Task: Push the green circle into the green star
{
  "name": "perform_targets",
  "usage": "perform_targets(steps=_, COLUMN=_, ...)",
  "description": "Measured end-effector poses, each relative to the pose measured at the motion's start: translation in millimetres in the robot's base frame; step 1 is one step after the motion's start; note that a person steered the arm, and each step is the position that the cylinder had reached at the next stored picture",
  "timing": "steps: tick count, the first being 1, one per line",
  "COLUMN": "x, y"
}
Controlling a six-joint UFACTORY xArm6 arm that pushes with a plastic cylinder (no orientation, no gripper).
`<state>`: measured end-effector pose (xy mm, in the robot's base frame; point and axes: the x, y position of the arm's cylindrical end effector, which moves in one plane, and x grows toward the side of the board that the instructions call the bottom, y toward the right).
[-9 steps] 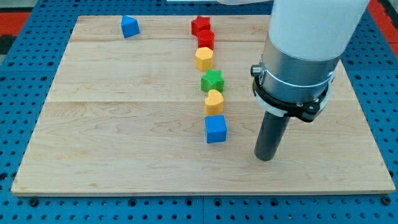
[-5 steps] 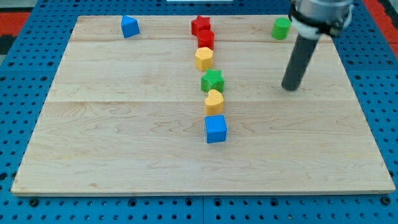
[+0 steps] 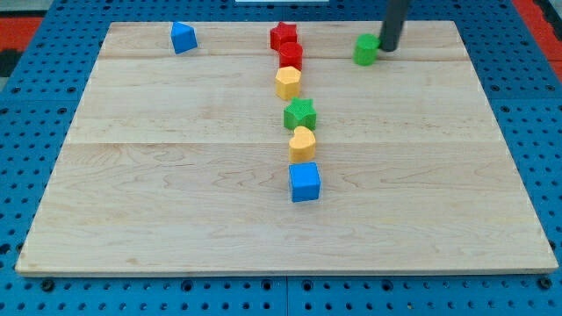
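My tip (image 3: 387, 48) touches the green circle (image 3: 366, 50) at its left; rod only, no jaws to open or shut. Green star (image 3: 299, 113) sits well apart, down-left of tip, w/ nearly the whole push left.

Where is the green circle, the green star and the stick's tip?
green circle (image 3: 365, 50), camera view, on its top face
green star (image 3: 300, 113), camera view, on its middle
my tip (image 3: 388, 48), camera view, the rod's very end

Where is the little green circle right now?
The green circle sits near the view's top, right of the middle, with my tip against its right side. The red blocks are its nearest neighbours, to its left.
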<state>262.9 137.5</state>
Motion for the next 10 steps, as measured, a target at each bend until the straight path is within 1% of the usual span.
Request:
perform_targets(steps=1, x=-12.6, y=6.4)
perform_targets(steps=2, x=-50.6, y=4.8)
perform_targets(steps=3, x=-40.2, y=-22.1)
perform_targets(steps=5, x=15.1, y=-23.1)
perform_targets(steps=6, x=28.1, y=-23.1)
perform_targets(steps=7, x=22.1, y=-22.4)
perform_targets(steps=8, x=-6.6, y=-38.1)
perform_targets(steps=9, x=18.2, y=-53.0)
perform_targets(steps=10, x=46.0, y=-52.9)
